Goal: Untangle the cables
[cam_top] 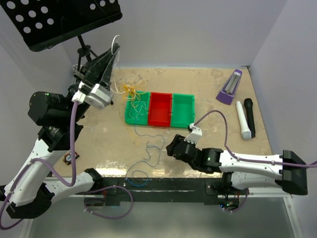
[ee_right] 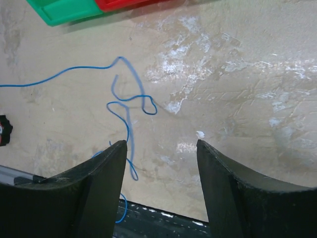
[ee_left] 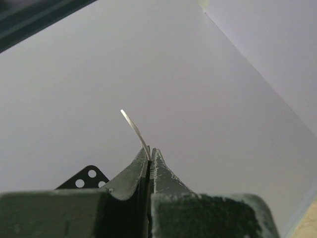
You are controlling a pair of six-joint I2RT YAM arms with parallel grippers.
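My left gripper (cam_top: pixel 113 53) is raised at the back left, shut on the white cable (cam_top: pixel 116 40). In the left wrist view the white cable (ee_left: pixel 133 126) curves up out of the closed tips of the left gripper (ee_left: pixel 149 151). Below it the white strand drops to a yellow cable tangle (cam_top: pixel 131 90) at the left green bin (cam_top: pixel 128 118). The blue cable (cam_top: pixel 151 148) trails from that bin across the table to the front edge. My right gripper (cam_top: pixel 173 147) hovers low near the front, open and empty. In its wrist view the blue cable (ee_right: pixel 126 99) loops just left of the right gripper (ee_right: pixel 161 144).
A row of green, red (cam_top: pixel 160 109) and green (cam_top: pixel 182 110) bins sits mid-table. A white microphone (cam_top: pixel 242 120), a black microphone (cam_top: pixel 249 116) and a purple object (cam_top: pixel 229 87) lie at the right. A black perforated stand (cam_top: pixel 59 20) overhangs the back left. A small dark item (cam_top: pixel 69 158) lies front left.
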